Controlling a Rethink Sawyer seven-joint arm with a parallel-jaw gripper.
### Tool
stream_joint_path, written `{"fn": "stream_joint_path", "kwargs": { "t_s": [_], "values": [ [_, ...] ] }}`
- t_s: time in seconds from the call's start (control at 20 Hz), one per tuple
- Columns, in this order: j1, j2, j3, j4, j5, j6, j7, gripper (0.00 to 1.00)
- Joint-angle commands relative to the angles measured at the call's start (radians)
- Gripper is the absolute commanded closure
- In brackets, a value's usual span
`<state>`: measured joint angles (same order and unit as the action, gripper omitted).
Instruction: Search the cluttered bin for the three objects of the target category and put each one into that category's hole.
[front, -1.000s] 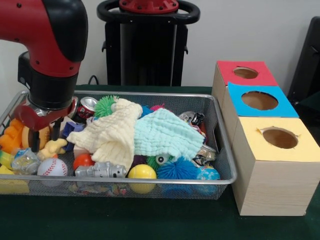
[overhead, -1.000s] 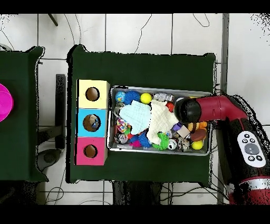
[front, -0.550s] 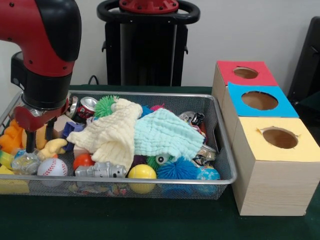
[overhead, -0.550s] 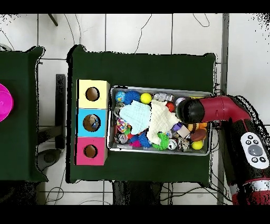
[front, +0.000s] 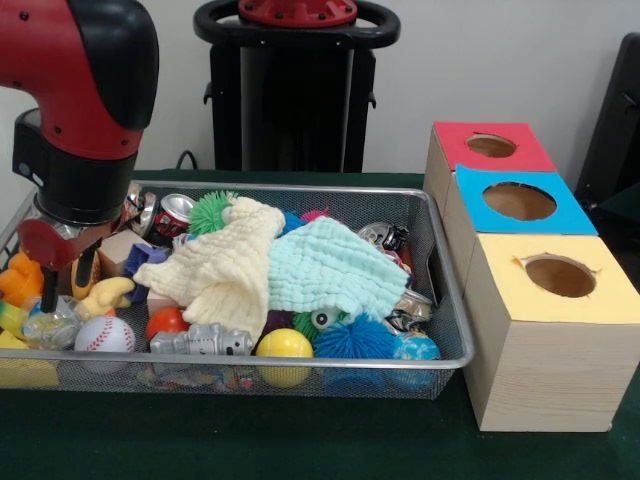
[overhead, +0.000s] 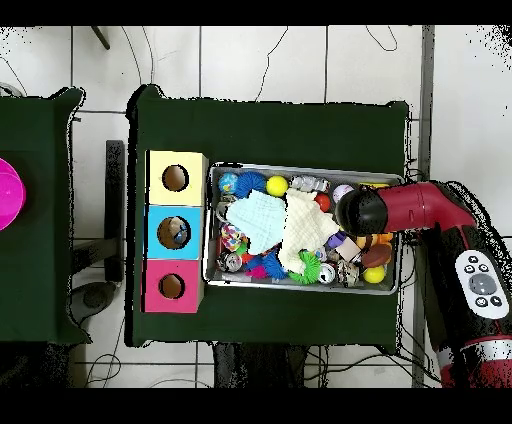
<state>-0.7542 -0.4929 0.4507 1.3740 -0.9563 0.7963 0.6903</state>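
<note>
The wire bin (front: 440, 300) holds several toys under a yellow cloth (front: 222, 268) and a mint cloth (front: 328, 266). My gripper (front: 66, 283) hangs over the bin's left end, open, its dark fingers (front: 47, 291) between an orange toy (front: 20, 280) and a yellow soft toy (front: 106, 293); nothing is held. A baseball (front: 104, 333), a yellow ball (front: 284, 344) and a blue spiky ball (front: 356, 338) lie along the front. From overhead the arm's head (overhead: 359, 210) hides the gripper at the bin's (overhead: 300, 168) right end. Three boxes with holes stand beside the bin: red (front: 491, 147), blue (front: 519, 201), yellow (front: 560, 276).
A soda can (front: 176, 212) and a green spiky ball (front: 210, 211) sit at the bin's back, a silver robot toy (front: 205, 342) at the front. In the overhead view the boxes, yellow (overhead: 176, 178), blue (overhead: 174, 232) and red (overhead: 171, 286), line the bin's left side.
In the front view my gripper has drifted left over the bin's left end. It stays open, and the toys and cloths have not moved.
</note>
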Motion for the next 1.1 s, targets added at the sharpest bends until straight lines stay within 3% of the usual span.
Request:
{"fn": "stream_joint_path", "kwargs": {
  "t_s": [0.05,0.3,1.1],
  "values": [
    [-0.008,0.063,0.063,-0.058,-0.092,-0.064,-0.284,0.0],
    [-0.018,0.08,0.066,-0.058,-0.091,-0.068,-0.282,0.0],
    [0.055,0.093,-0.009,-0.108,-0.142,0.004,-0.224,0.0]
  ]
}}
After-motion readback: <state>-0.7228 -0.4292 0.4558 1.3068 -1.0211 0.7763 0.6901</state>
